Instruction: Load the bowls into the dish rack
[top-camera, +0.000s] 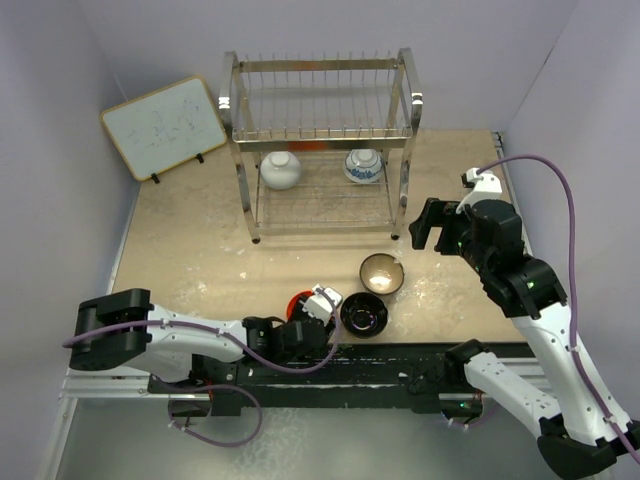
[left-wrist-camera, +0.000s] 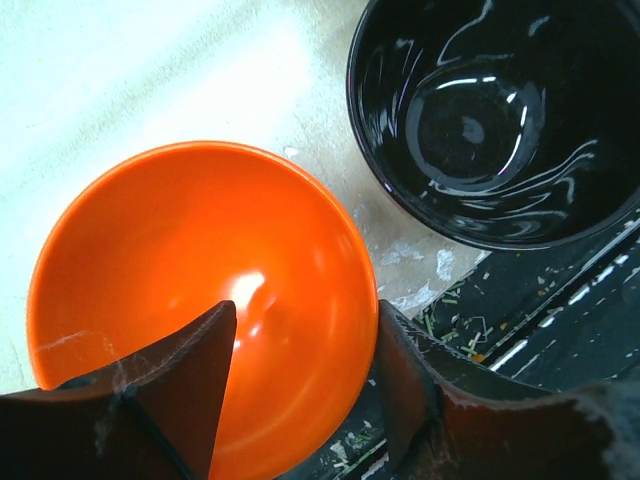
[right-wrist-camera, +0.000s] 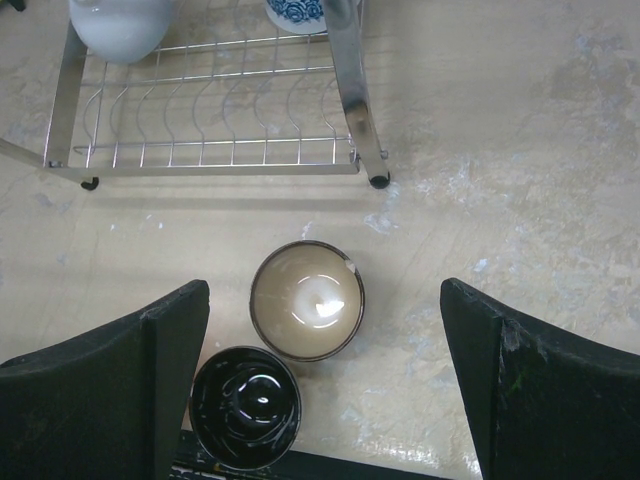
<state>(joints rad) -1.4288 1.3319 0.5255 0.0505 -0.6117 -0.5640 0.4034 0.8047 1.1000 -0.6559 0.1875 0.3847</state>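
Observation:
The orange-red bowl (top-camera: 299, 303) (left-wrist-camera: 200, 260) sits upright at the table's near edge. My left gripper (top-camera: 316, 308) (left-wrist-camera: 305, 310) is open and straddles its right rim, one finger inside and one outside against the wall. The black bowl (top-camera: 363, 314) (left-wrist-camera: 490, 120) (right-wrist-camera: 245, 405) stands just right of it. The tan bowl (top-camera: 382, 273) (right-wrist-camera: 306, 300) stands behind that one. My right gripper (top-camera: 428, 226) (right-wrist-camera: 325, 285) is open, empty and high above the tan bowl. The white bowl (top-camera: 280, 169) (right-wrist-camera: 115, 25) and the blue-and-white bowl (top-camera: 363, 165) (right-wrist-camera: 296, 10) rest on the lower shelf of the dish rack (top-camera: 320, 66) (right-wrist-camera: 345, 90).
A white wood-framed board (top-camera: 165, 125) leans at the back left. A black rail (top-camera: 400, 360) runs along the near table edge, right beside the orange and black bowls. Grey walls close in both sides and the back.

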